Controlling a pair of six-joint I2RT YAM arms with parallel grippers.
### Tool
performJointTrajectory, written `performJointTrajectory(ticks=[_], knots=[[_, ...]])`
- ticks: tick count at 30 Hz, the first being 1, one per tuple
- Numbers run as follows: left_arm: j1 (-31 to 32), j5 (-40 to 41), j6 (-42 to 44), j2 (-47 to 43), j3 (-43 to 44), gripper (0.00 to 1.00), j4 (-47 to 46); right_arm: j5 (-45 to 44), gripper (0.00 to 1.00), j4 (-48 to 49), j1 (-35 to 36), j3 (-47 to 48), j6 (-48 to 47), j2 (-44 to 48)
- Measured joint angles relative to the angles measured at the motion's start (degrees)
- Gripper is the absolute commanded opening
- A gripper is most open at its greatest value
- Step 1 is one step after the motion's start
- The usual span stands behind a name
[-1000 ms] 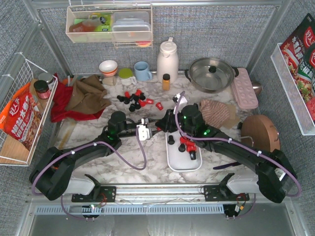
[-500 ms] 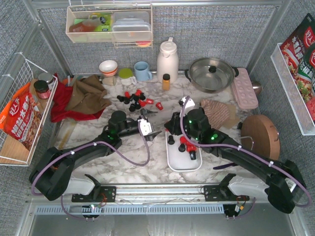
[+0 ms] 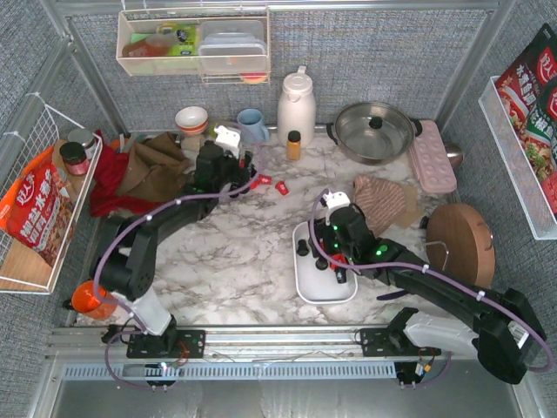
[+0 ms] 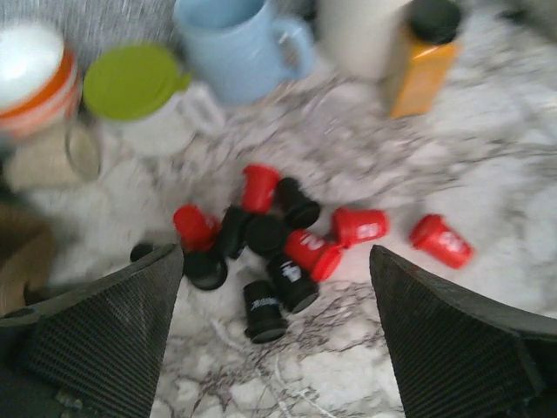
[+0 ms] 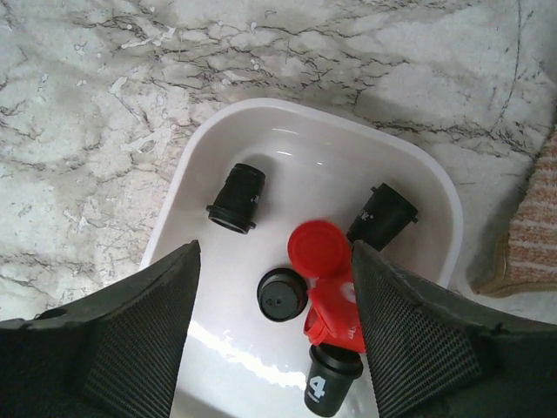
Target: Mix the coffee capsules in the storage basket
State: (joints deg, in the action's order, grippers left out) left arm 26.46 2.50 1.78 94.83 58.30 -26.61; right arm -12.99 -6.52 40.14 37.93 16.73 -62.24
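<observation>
The coffee capsules (image 4: 278, 248), red and black, lie in a loose heap on the marble at the far left, with two red ones (image 3: 281, 185) off to the right. My left gripper (image 3: 235, 165) hovers over the near side of that heap, open (image 4: 274, 335), gripping nothing. The storage basket (image 3: 305, 283), a shallow white tray, sits mid-table. It holds several black capsules (image 5: 237, 198) and two red capsules (image 5: 326, 279). My right gripper (image 3: 335, 252) hangs over it, open (image 5: 274, 344), its fingers (image 5: 122, 340) either side of the capsules.
Behind the heap stand a blue mug (image 4: 239, 43), a green-lidded cup (image 4: 135, 83), a striped bowl (image 3: 191, 119), an amber bottle (image 4: 422, 61) and a white jug (image 3: 296, 104). Cloths (image 3: 148, 170) lie left. A pot (image 3: 374, 131), pink box (image 3: 432, 157) and striped cloth (image 3: 383, 198) stand right.
My left arm has swung from mid-table out to the far heap and its jaws have opened wide. My right gripper has shifted over the basket and opened.
</observation>
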Motion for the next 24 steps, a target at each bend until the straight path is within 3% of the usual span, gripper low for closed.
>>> performJointTrajectory(ticks=[4, 8, 24], knots=[[-2.6, 4.8, -5.9, 7.7, 8.0, 0.74, 10.8, 0.2, 0.75, 2.4, 0.0, -1.2, -1.7, -0.5], [-3.7, 7.2, -10.3, 13.6, 13.8, 0.64, 19.8, 1.1, 0.75, 6.3, 0.0, -3.8, -2.6, -1.4], [-5.8, 4.8, -17.3, 25.5, 24.1, 0.53, 36.0, 1.3, 0.76, 10.1, -0.2, -6.0, -5.5, -1.8]])
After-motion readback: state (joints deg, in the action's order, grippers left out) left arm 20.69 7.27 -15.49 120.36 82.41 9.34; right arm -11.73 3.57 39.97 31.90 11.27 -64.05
